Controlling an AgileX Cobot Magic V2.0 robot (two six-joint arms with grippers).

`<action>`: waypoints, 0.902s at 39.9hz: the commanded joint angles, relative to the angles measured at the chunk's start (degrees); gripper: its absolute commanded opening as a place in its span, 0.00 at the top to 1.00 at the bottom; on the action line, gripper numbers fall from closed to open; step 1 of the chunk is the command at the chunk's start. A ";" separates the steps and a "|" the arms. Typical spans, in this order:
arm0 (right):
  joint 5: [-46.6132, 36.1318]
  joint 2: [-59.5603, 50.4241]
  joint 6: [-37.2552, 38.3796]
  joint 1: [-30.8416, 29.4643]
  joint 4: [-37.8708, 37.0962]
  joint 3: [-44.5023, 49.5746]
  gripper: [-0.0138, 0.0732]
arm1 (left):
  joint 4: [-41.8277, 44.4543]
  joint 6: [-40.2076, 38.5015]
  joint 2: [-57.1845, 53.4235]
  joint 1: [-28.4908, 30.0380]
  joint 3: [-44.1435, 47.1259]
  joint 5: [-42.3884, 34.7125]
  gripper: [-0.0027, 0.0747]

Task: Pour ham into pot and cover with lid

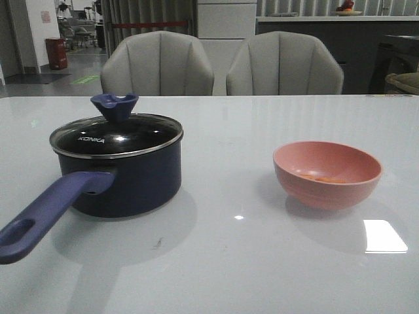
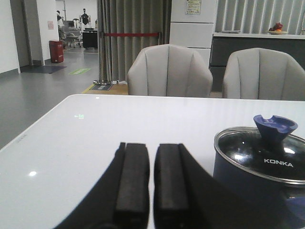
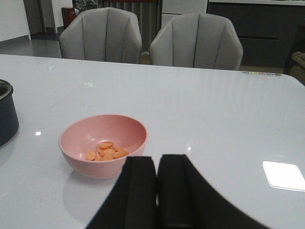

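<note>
Right gripper (image 3: 157, 191) nearly closed, empty, w/ ham (image 3: 106, 151) in pink bowl (image 3: 76, 150) just ahead.

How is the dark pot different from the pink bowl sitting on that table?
The pot is dark navy with a long purple-blue handle; the pink bowl has no handle. The pot is covered by its glass lid, while the bowl is open on top. The bowl shows small orange ham pieces inside; what the pot holds cannot be seen. The pot looks taller and wider. Both are round and stand upright on the white table, well apart.
</note>
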 commanded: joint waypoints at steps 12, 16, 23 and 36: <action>-4.67 -1.10 -0.06 0.06 -0.61 -0.30 0.66 | -0.51 -0.07 -0.40 0.01 1.24 -4.58 0.80; -4.67 -1.10 -0.06 0.06 -0.61 -0.30 0.66 | -0.51 -0.07 -0.40 0.01 1.24 -4.58 0.80; -4.67 -1.10 -0.06 0.06 -0.61 -0.30 0.66 | -0.51 -0.07 -0.40 0.01 1.24 -4.58 0.80; -4.67 -1.10 -0.06 0.06 -0.61 -0.30 0.66 | -0.51 -0.07 -0.40 0.01 1.24 -5.03 0.80</action>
